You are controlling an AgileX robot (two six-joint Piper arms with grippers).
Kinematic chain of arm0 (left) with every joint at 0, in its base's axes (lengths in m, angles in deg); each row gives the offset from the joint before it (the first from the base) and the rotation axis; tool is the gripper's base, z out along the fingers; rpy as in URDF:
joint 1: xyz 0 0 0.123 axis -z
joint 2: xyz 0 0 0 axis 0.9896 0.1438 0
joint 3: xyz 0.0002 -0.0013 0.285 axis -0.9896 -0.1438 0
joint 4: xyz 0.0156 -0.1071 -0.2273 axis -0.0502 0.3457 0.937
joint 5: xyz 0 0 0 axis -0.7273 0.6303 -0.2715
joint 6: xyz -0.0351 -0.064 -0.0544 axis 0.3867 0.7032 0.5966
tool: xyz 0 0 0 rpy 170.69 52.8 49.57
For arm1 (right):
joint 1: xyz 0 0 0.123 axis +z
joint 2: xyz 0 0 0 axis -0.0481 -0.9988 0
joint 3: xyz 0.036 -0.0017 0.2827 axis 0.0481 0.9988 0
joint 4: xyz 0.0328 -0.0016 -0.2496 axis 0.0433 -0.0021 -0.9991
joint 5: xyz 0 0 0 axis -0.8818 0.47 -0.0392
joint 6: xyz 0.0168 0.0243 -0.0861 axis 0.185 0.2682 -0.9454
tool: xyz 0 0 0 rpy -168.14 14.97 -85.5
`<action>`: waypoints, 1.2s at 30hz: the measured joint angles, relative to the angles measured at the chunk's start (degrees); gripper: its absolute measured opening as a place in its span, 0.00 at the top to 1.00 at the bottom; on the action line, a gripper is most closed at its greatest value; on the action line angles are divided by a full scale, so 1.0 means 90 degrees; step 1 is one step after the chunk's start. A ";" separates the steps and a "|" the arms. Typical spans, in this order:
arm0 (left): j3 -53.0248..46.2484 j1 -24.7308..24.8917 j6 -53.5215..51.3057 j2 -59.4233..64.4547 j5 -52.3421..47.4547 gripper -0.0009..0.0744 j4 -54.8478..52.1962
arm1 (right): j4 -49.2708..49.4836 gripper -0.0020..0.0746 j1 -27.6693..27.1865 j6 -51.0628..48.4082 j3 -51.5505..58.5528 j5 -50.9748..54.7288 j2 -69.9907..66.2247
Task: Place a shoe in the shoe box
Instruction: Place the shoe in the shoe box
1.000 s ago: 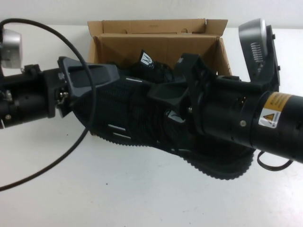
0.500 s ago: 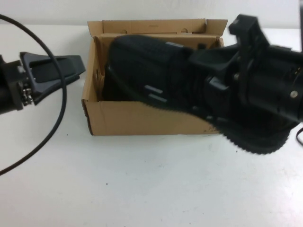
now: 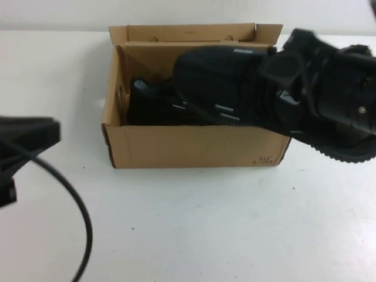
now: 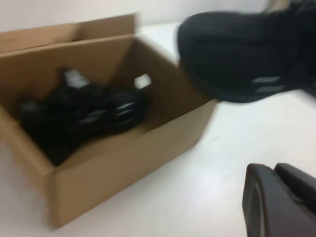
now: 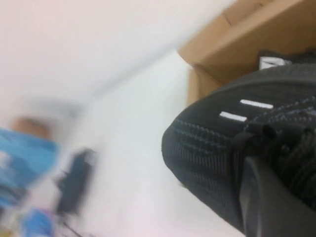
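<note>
The right hand (image 3: 282, 79) is clenched on the black sneaker (image 3: 235, 82), holding it tilted over the right end of the open shoe box (image 3: 176, 147). A twin sneaker (image 4: 84, 116) lies inside. The left hand (image 4: 279, 202), clenched empty, hangs well left of the box above the bench (image 3: 205, 223).

Both tools (image 3: 23, 138) (image 3: 294, 88) closed, apart.
</note>
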 joint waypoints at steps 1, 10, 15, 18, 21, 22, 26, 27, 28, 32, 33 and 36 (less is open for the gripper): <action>0.0000 0.0069 0.0244 -0.0201 0.0209 0.99 -0.0505 | 0.0000 0.97 0.0000 -0.0245 -0.0069 0.0118 -0.0102; 0.0000 0.0748 0.2582 -0.1289 0.1204 0.99 -0.3595 | 0.0003 0.97 0.0000 -0.2784 -0.1701 0.1910 -0.1107; -0.0013 0.0762 0.3586 -0.1914 0.1448 0.99 -0.3824 | 0.0003 0.97 0.0000 -0.3489 -0.2369 0.1921 -0.1611; -0.0132 0.0774 0.3856 -0.2212 0.1613 0.99 -0.3850 | 0.0067 0.97 0.0000 -0.3514 -0.2460 0.1723 -0.1892; -0.0210 0.0774 0.3927 -0.2399 0.1651 0.99 -0.3875 | 0.0535 0.97 0.0000 -0.3514 -0.2465 0.1513 -0.2165; -0.0222 0.0774 0.3951 -0.2445 0.1651 0.99 -0.3873 | 0.0784 0.97 0.0000 -0.3514 -0.2465 0.1408 -0.2268; -0.0258 0.0774 0.3990 -0.2457 0.1565 0.99 -0.3877 | 0.1455 0.97 0.0000 -0.3561 -0.2465 0.0780 -0.2666; -0.0258 0.0774 0.3990 -0.2457 0.1530 0.99 -0.3877 | 0.1529 0.97 0.0000 -0.3571 -0.2465 0.0614 -0.2761; -0.0258 0.0774 0.4006 -0.2457 0.1508 0.99 -0.3877 | 0.1579 0.97 0.0000 -0.3618 -0.2475 0.0476 -0.2853; -0.0258 0.0774 0.4006 -0.2457 0.1453 0.99 -0.3877 | 0.1705 0.97 -0.0137 -0.3683 -0.2598 0.0326 -0.3170; -0.0258 0.0774 0.4018 -0.2457 0.1453 0.99 -0.3877 | 0.1718 0.97 -0.0196 -0.3694 -0.2648 0.0326 -0.3253; -0.0258 0.0774 0.4059 -0.2457 0.1439 0.99 -0.3877 | 0.1744 0.97 -0.0331 -0.3708 -0.2775 0.0342 -0.3511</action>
